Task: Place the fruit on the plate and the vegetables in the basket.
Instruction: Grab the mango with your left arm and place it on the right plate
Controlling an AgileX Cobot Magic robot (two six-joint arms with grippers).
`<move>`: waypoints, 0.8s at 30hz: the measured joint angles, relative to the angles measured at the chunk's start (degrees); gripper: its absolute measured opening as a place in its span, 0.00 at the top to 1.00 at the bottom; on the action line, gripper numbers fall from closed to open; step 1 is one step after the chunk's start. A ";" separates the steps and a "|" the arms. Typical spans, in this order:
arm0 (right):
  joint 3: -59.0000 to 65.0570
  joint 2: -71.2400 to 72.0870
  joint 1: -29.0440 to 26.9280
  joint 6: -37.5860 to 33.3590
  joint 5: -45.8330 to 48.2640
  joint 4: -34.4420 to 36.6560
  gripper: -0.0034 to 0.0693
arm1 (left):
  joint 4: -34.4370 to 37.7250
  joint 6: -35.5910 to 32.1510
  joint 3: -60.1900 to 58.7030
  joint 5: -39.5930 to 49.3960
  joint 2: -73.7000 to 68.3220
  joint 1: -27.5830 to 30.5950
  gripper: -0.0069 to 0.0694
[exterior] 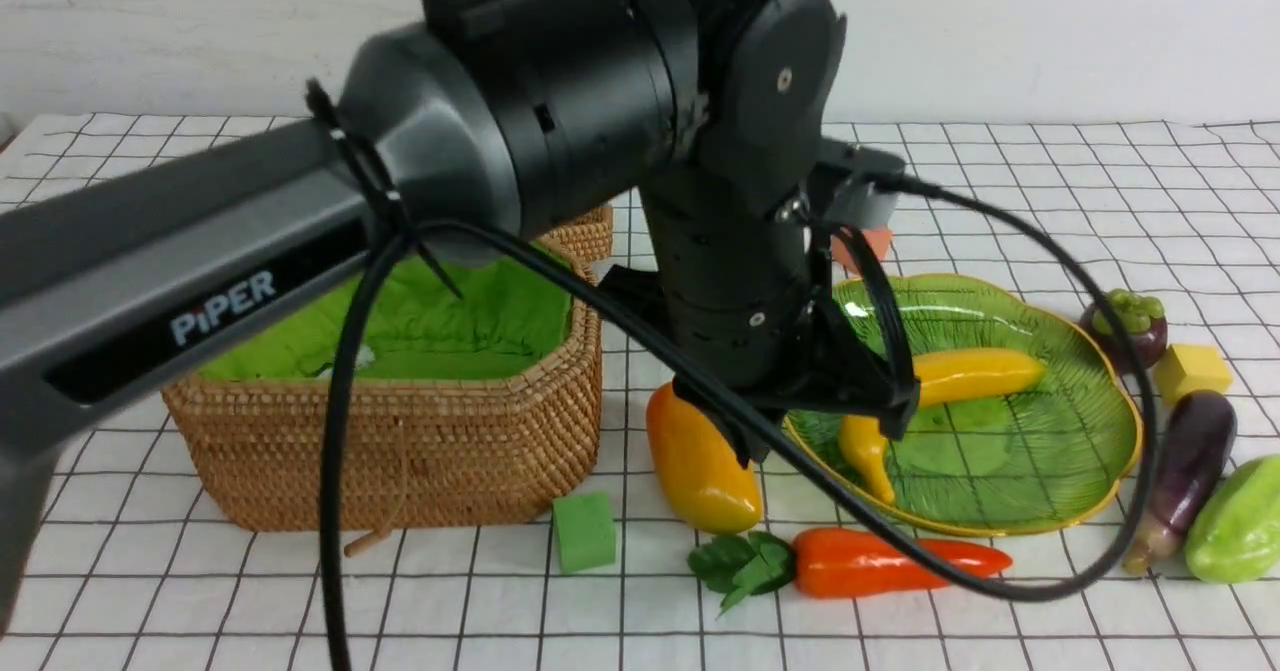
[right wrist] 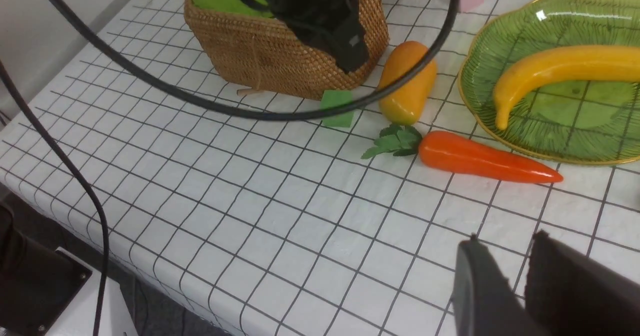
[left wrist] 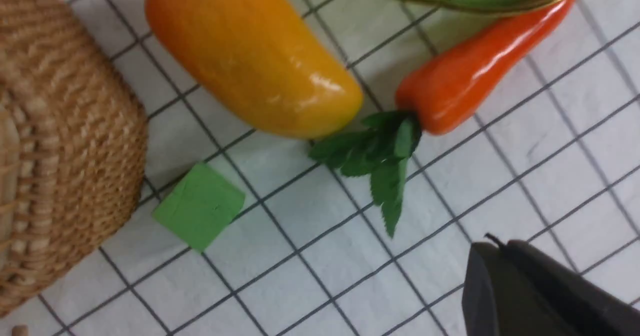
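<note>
White cloth with a black grid is covering the table and running back to a plain white wall at the far edge. The right wrist view is showing the near left corner, with the cloth draping over it.

The basket is sitting on the left half with its green lining showing. The plate is sitting right of centre, and the banana is lying in it. The mango is lying on the cloth between basket and plate, just beside the plate's left rim. The carrot is lying along the plate's near rim, leaves pointing at the mango. The mangosteen is sitting just off the plate's right rim. The eggplant and the pale-green piece are lying side by side further right. A green cube is sitting at the basket's near right corner, and a yellow cube is sitting between mangosteen and eggplant.

The left arm is reaching across, blocking part of the basket. The left gripper is hanging over the cloth near the carrot leaves, jaws closed and gripping nothing. The right gripper is hovering over the near cloth, fingers a narrow gap apart with nothing between them. A cable is looping across the plate and carrot.

Room: bare cloth is running along the near edge from the left corner to the carrot. Gaps between basket, mango and plate are looking tight.
</note>
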State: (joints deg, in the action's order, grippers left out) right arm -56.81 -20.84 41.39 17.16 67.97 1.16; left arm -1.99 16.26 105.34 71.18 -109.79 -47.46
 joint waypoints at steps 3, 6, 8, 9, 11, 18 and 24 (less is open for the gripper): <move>0.00 0.00 0.00 0.00 -0.96 -0.30 0.71 | -2.92 2.14 -0.25 -3.42 -2.48 0.00 0.78; 0.00 0.00 0.00 -0.01 -1.46 -0.30 0.70 | -6.37 5.43 -0.25 -7.47 -5.66 0.00 0.57; 0.00 0.00 0.00 -0.06 -1.46 -0.30 0.70 | -9.10 8.29 -0.25 -10.25 -7.35 0.00 0.44; 0.00 0.00 0.00 -0.06 -1.46 -0.30 0.70 | -10.03 9.28 -0.25 -10.98 -8.13 0.00 0.38; 0.00 0.00 0.00 -0.06 -1.46 -0.30 0.70 | -13.74 13.58 -0.13 -12.87 -10.08 0.00 0.25; 0.00 0.00 0.00 -0.22 -1.46 -0.30 0.70 | -21.99 22.42 -0.09 -14.46 -14.37 0.00 0.10; 0.00 0.00 0.00 -0.22 -1.46 -0.30 0.70 | -23.63 23.14 0.19 -15.77 -16.23 0.00 0.21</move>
State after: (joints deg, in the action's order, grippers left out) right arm -56.81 -20.84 41.39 16.93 66.51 0.87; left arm -25.62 39.41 105.53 55.41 -126.02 -47.46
